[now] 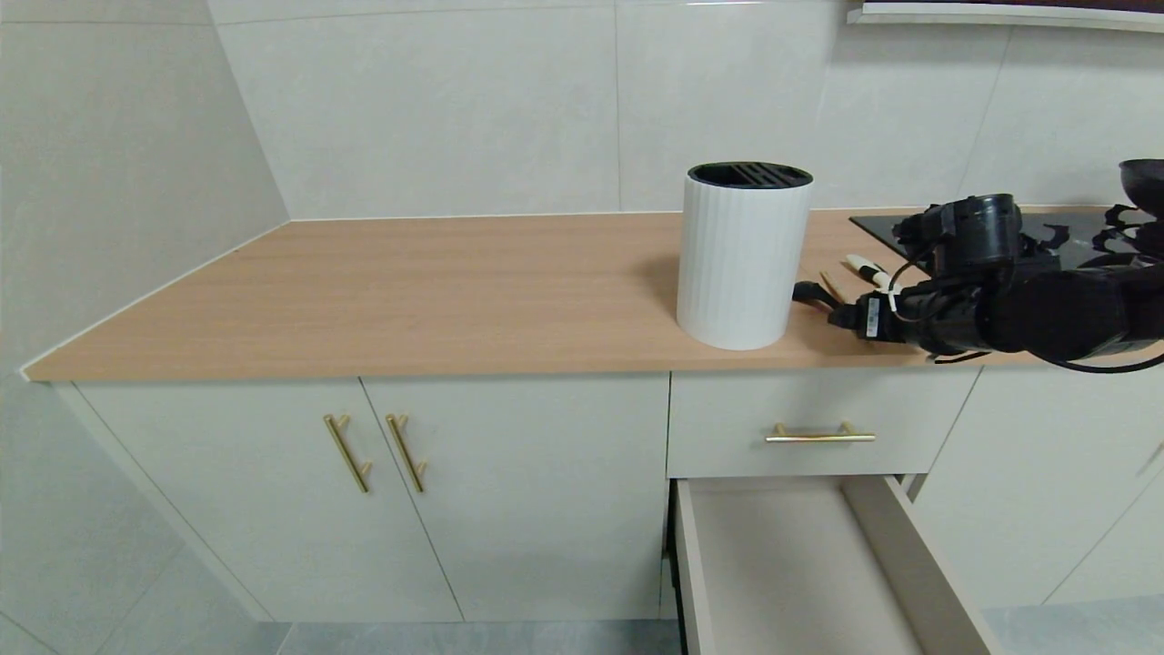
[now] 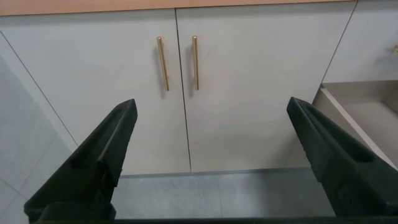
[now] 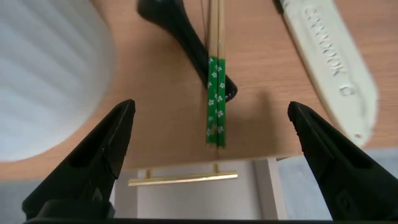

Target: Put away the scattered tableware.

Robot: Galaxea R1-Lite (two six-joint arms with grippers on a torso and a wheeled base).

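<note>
A pair of wooden chopsticks (image 3: 216, 99) with green flowered ends lies on the wooden counter (image 1: 436, 291), crossing a black utensil (image 3: 186, 43). A white-handled utensil (image 3: 329, 62) lies beside them. In the head view the chopsticks (image 1: 829, 284) and white utensil (image 1: 868, 271) lie just right of a white ribbed holder (image 1: 744, 259) with a black slotted top. My right gripper (image 3: 211, 158) hovers open just above the chopsticks' green ends, at the counter's front edge (image 1: 841, 314). My left gripper (image 2: 211, 162) hangs open and empty low in front of the cabinet doors.
A drawer (image 1: 791, 564) under the counter stands pulled open and empty, below a shut drawer with a gold handle (image 1: 818, 437). Two cabinet doors with gold handles (image 2: 177, 62) are shut. A black cooktop (image 1: 909, 232) with a dark pot (image 1: 1144, 182) lies at the right.
</note>
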